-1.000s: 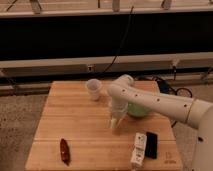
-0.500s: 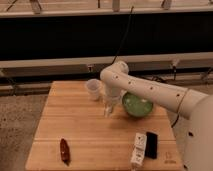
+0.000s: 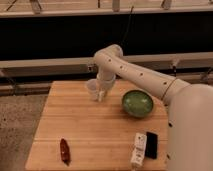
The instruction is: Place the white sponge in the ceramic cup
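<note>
Now the tool (image 3: 102, 94) hangs right by the ceramic cup (image 3: 92, 87), maybe pinching the soft, light white sponge; I cannot tell.

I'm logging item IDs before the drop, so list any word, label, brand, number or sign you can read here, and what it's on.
No text can be read anywhere.
White bar: dark marks, too blurred to read.
Black bar: nothing legible.
Ceramic cup, green bowl, red object, wooden table: no markings seen.
Robot arm, with its hand down beside the cup: only small dark dots, no lettering.
</note>
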You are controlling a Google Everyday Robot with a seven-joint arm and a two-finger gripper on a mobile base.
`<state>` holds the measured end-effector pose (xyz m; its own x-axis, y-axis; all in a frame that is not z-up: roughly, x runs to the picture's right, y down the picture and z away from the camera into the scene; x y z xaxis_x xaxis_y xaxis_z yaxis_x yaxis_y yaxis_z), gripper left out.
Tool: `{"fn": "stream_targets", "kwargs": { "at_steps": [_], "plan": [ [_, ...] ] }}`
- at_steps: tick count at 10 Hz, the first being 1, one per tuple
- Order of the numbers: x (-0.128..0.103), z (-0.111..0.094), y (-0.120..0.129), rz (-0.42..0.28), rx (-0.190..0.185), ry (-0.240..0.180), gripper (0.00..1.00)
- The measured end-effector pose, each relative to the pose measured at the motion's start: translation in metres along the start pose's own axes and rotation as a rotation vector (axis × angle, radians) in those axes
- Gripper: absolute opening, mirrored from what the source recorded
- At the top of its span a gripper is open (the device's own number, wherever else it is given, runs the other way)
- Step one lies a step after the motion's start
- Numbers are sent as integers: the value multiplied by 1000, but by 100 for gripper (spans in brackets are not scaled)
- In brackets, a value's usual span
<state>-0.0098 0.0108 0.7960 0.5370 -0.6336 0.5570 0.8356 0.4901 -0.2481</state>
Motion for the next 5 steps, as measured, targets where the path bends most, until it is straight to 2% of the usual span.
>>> {"fn": "stream_targets", "kwargs": {
  "at_steps": [2,3,5],
  "plan": [
    [7,-5,-16,23,54,37,1],
    [9,-5,-21,31,71,47,5],
    [14,-2,-31,51,109,61,24]
  ]
}}
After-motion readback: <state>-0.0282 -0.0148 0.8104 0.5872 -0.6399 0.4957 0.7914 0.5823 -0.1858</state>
